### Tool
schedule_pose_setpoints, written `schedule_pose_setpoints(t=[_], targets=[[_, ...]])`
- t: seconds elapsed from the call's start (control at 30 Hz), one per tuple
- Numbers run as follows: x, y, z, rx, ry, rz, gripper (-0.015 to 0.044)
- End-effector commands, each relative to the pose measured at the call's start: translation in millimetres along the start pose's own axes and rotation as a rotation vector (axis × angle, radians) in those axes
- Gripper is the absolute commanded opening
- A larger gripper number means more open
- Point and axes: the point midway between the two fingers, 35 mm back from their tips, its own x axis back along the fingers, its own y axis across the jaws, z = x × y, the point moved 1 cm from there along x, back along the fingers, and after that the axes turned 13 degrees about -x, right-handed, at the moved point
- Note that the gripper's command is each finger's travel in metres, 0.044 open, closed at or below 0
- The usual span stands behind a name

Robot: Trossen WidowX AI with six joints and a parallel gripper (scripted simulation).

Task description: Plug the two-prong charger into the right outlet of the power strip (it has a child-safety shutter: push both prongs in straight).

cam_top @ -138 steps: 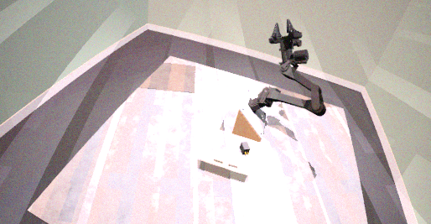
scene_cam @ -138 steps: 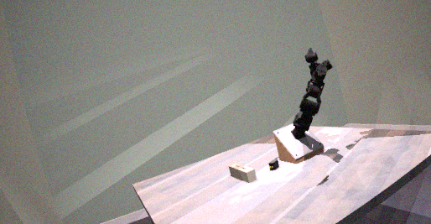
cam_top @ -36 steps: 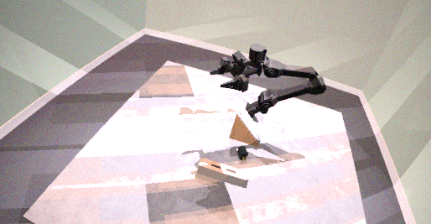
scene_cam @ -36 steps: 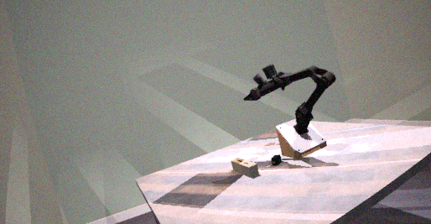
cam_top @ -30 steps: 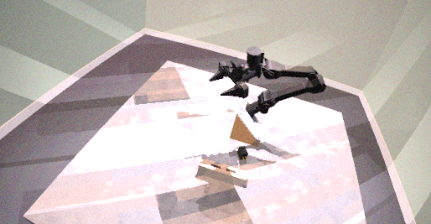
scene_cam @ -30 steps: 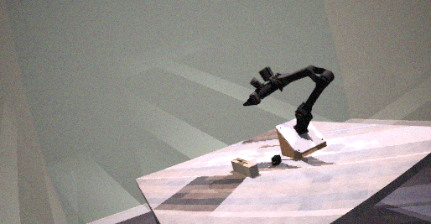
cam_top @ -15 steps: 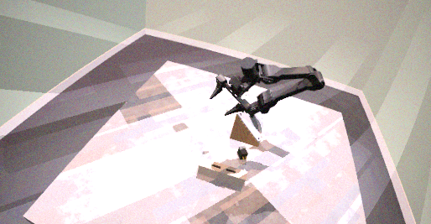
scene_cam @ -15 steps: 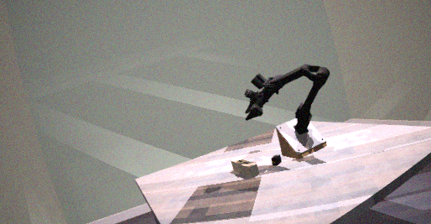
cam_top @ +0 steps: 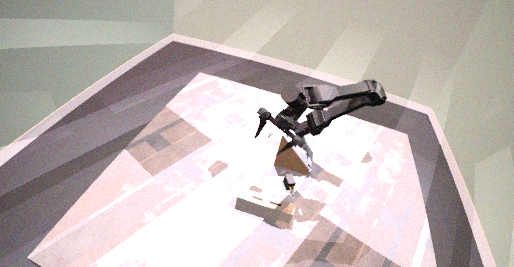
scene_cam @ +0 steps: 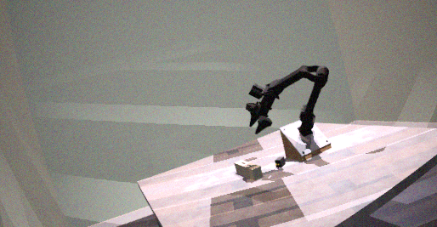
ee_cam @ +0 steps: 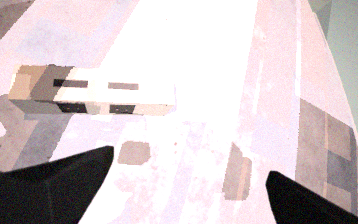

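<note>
End effector (scene_cam: 258, 122) wide open, empty, raised above power strip (scene_cam: 248, 170), charger (scene_cam: 280, 162) nearby.

Pale green walls (cam_top: 350, 17) with lighter slanting bands, dark purple-grey floor (cam_top: 100, 112), whitish patchy table top (cam_top: 200, 217), pale skirting

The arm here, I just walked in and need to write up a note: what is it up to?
The arm's gripper hangs open in the air above the table, holding nothing. The small black charger sits on the table beside the arm's wedge-shaped base, untouched. The power strip lies a little farther out, apart from the charger, and the wrist view looks down on it beyond the spread fingers. Nothing is plugged in yet; the charger has yet to be picked up.
</note>
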Motion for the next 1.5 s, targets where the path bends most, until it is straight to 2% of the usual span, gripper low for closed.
schedule_pose_setpoints(t=[0.0, 0.63, 1.2, 1.47], targets=[[-7.7, 9.6, 6.5, 0.055, 0.060, -0.029, 0.0440], [-33.6, 61.9, 53.7, 0.364, 0.369, -0.185, 0.0440], [-36.7, 101.3, 103.1, 0.617, 0.627, -0.341, 0.0440], [-37.0, 106.4, 111.3, 0.647, 0.660, -0.362, 0.0440]])
